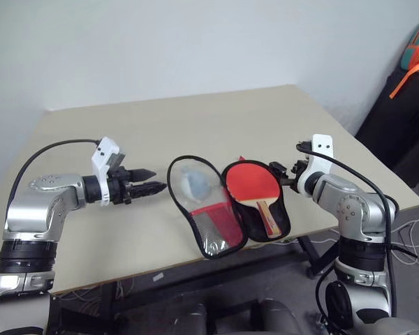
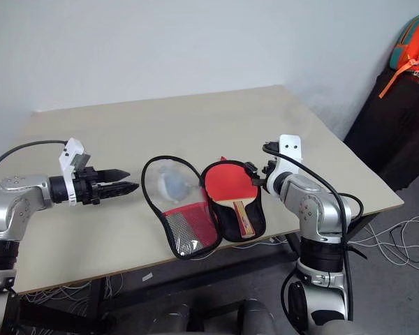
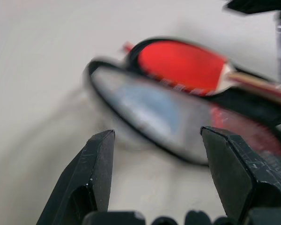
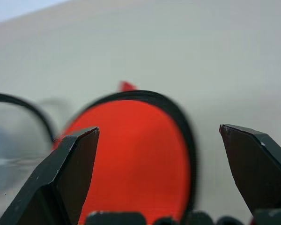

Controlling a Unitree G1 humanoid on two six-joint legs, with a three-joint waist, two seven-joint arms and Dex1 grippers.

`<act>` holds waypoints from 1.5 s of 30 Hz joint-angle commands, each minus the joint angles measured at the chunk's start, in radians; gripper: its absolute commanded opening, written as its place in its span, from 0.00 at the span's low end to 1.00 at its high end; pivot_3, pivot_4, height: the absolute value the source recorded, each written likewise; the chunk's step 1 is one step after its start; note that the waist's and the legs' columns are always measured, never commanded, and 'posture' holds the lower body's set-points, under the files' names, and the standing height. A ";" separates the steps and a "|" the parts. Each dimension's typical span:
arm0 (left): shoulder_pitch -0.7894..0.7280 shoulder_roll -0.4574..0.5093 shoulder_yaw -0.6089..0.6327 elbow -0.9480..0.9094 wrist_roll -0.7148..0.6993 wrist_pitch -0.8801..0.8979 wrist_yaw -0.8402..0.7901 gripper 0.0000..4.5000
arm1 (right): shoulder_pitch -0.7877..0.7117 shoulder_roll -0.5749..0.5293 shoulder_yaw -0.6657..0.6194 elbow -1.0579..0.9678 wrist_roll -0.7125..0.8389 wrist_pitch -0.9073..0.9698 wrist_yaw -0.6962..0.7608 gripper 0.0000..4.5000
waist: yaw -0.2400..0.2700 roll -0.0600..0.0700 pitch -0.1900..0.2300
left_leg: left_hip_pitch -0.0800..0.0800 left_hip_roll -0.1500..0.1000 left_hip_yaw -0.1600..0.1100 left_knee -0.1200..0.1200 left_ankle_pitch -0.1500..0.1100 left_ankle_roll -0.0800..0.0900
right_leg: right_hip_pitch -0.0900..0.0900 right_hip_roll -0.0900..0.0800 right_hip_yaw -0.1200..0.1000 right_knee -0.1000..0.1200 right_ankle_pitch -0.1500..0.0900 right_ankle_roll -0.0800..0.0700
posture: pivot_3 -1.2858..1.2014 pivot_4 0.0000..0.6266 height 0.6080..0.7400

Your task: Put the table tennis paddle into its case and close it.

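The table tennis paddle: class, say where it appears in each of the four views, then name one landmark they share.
Left eye view: the table tennis paddle lies right of centre, in the open case.
Right eye view: near centre.
Left wrist view: upper right, beyond the fingers.
Right wrist view: lower centre, between the fingers.
Shared landmark: the case's black rim.

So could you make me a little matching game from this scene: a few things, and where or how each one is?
Things:
1. paddle
2. case
3. left gripper
4. right gripper

States:
A. lying open on the table
B. open, beside the case's clear flap
C. lying in the case's black half
D. open, by the paddle's round end

Pairs: 1-C, 2-A, 3-B, 4-D
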 commanded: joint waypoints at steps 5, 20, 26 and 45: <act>0.062 -0.025 -0.089 -0.001 0.064 -0.061 -0.028 0.68 | -0.036 -0.019 0.006 0.008 -0.013 -0.070 -0.018 0.99 | -0.003 0.000 0.000 | 0.000 0.000 0.001 -0.001 0.000 0.000 | -0.001 0.000 0.001 0.000 0.000 0.000 | 0.52 0.00 0.88; -0.081 -0.316 -0.219 -0.068 0.004 0.051 -0.020 0.68 | -0.082 0.043 -0.177 0.009 0.036 -0.202 -0.142 0.99 | 0.000 0.000 0.000 | 0.000 -0.001 0.001 0.000 0.000 0.000 | 0.000 0.000 0.001 0.000 0.000 0.000 | 0.52 0.00 0.88; -0.171 -0.484 -0.274 0.035 0.038 0.029 0.016 0.68 | -0.145 0.063 -0.311 0.018 0.096 -0.292 -0.211 0.99 | 0.000 0.000 0.000 | 0.000 -0.001 0.000 0.001 0.001 0.001 | 0.001 0.000 0.001 0.000 0.000 0.000 | 0.52 0.00 0.88; -0.094 -0.467 -0.185 -0.145 -0.012 0.309 0.201 0.68 | 0.001 -0.027 -0.010 -0.050 0.166 -0.157 -0.002 0.99 | -0.002 0.000 0.000 | 0.001 -0.001 -0.001 0.001 0.002 0.006 | 0.002 0.000 0.002 0.000 0.000 0.000 | 0.52 0.00 0.88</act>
